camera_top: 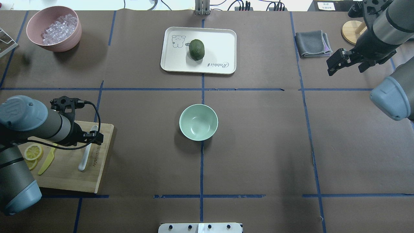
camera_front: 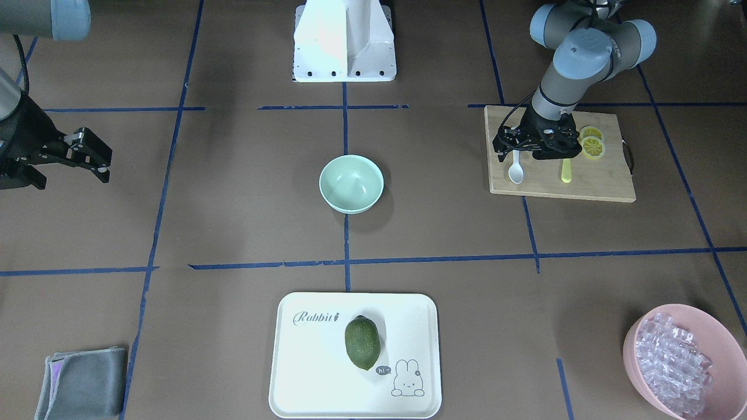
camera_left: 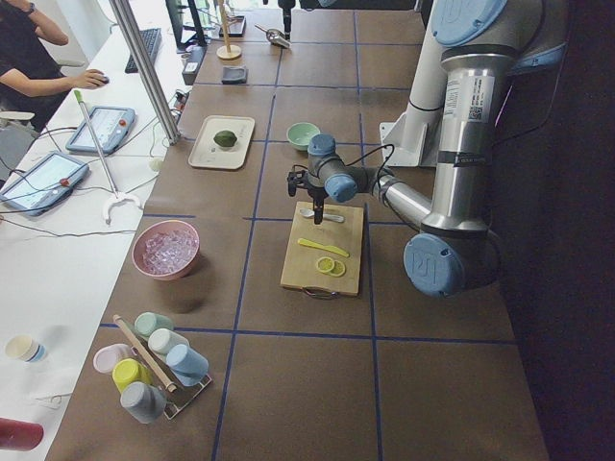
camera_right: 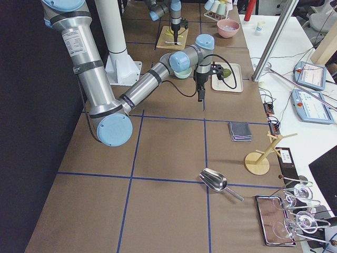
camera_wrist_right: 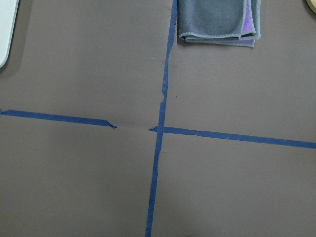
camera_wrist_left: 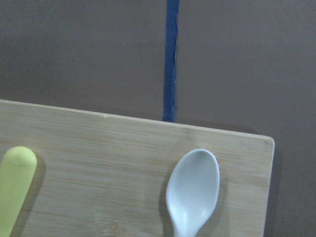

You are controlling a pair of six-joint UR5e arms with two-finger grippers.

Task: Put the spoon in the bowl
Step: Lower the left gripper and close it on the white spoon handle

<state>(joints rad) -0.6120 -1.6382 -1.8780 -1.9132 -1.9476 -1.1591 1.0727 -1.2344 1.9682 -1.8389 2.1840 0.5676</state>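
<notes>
The white spoon lies on a wooden cutting board, with its scoop pointing away from me. It also shows in the overhead view and the left wrist view. My left gripper hovers over the spoon's handle, jaws apart and holding nothing. The empty mint-green bowl stands at the table's centre, well apart from the board. My right gripper is open and empty, raised over bare table on the far side.
A yellow knife and lemon slices lie on the board beside the spoon. A white tray holds a green fruit. A pink bowl holds ice-like pieces. A grey cloth lies near my right gripper.
</notes>
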